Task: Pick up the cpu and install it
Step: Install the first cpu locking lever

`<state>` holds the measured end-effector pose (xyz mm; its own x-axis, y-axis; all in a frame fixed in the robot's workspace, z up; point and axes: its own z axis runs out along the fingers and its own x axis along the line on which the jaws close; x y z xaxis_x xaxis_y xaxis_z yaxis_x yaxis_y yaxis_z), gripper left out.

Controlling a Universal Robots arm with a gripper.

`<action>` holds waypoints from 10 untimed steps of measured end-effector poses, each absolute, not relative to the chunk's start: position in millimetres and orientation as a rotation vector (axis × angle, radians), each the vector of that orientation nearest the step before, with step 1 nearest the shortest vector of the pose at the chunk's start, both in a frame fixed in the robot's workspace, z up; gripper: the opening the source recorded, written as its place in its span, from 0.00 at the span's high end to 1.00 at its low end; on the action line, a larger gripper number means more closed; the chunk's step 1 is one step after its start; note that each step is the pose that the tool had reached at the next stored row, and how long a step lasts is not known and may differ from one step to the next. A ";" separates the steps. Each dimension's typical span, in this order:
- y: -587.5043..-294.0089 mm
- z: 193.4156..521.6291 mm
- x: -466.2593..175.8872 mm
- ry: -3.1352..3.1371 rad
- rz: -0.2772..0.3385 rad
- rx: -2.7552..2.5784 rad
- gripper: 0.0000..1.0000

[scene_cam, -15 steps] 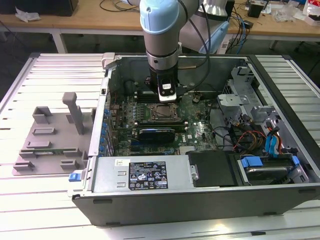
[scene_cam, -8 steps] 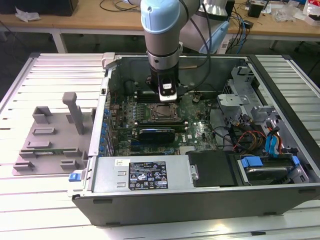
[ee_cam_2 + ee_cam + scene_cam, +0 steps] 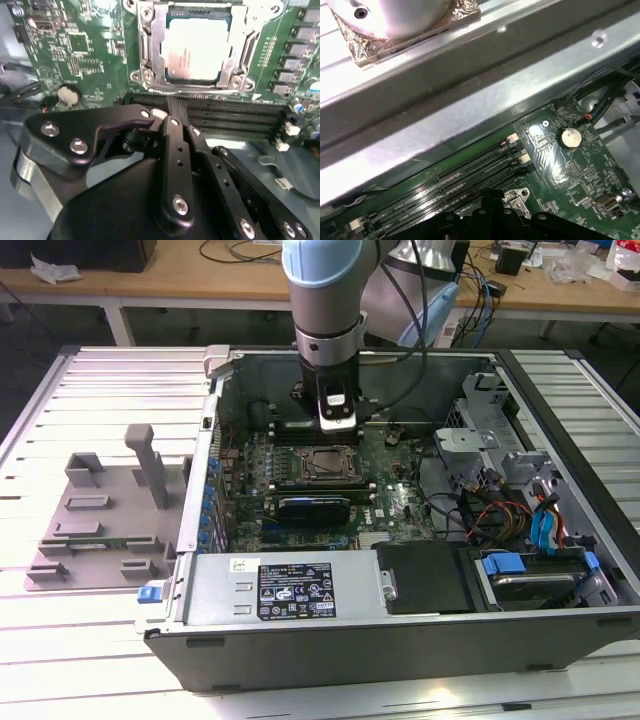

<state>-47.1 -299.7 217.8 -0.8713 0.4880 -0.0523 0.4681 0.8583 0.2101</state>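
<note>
One arm reaches down into an open computer case point(image 3: 400, 640) that lies on a slatted table point(image 3: 60, 660), its gripper point(image 3: 335, 422) hanging just above the motherboard point(image 3: 395, 495) beside the socket frame point(image 3: 317, 465), on the side nearer the case's back wall. In the second wrist view the gripper point(image 3: 172, 107) has its black fingers point(image 3: 177, 150) drawn together to a narrow tip with nothing held between them, over the dark memory slots point(image 3: 235, 112) that run alongside the socket frame point(image 3: 150, 55). Seated inside that frame lies the cpu point(image 3: 195, 50), its silver-grey top facing up and level, the metal frame bordering it on every visible side. In the exterior view the cpu point(image 3: 318, 466) is a pale square in the middle of the frame, just beside the gripper tip but apart from it. A black card point(image 3: 315, 508) sits just beside the frame on the side away from the gripper. In the first wrist view the memory slots point(image 3: 450, 187) lie along the case wall point(image 3: 470, 100), with a round coin battery point(image 3: 569, 136) on the green board near them. Outside the case, at the exterior view's left, grey plastic fixture blocks point(image 3: 100, 510) rest on the table.
</note>
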 end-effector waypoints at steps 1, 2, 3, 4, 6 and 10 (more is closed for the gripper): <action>-299.7 218.1 -47.1 2.928 0.221 0.750 0.89; -299.7 218.1 -47.1 2.927 0.164 0.746 0.89; -299.7 218.1 -47.1 2.926 0.125 0.744 0.89; -299.7 218.0 -47.1 2.926 0.106 0.742 0.89; -299.8 218.1 -47.1 2.925 0.078 0.740 0.89; -299.7 217.8 -47.1 2.946 0.069 0.653 0.89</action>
<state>-47.1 -299.7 217.8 -0.8991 0.4237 -0.1101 0.4181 0.9056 0.0712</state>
